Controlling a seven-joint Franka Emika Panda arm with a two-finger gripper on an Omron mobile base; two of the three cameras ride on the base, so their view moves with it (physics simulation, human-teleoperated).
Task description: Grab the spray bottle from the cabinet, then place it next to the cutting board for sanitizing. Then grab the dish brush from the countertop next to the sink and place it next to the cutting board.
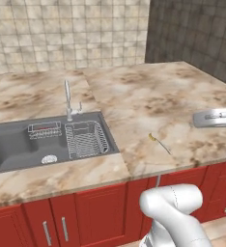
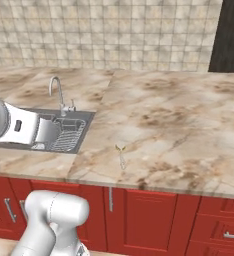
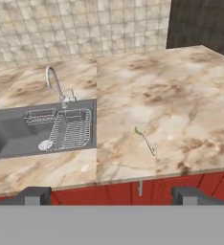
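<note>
countertop [image 1: 148, 96]: beige stone, brown-marbled, smooth
sink [image 1: 18, 144]: dark grey, matt
faucet [image 1: 67, 100]: polished steel
wire racks [image 1: 86, 139]: thin metal
wall [image 1: 62, 29]: beige tiles
drawers [image 2: 219, 225]: glossy red

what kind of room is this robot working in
A simulated home kitchen, most likely: a beige brown-marbled stone countertop holds a dark grey recessed sink with a slim steel faucet and wire racks, over red cabinet doors, with a tiled backsplash behind.
</note>
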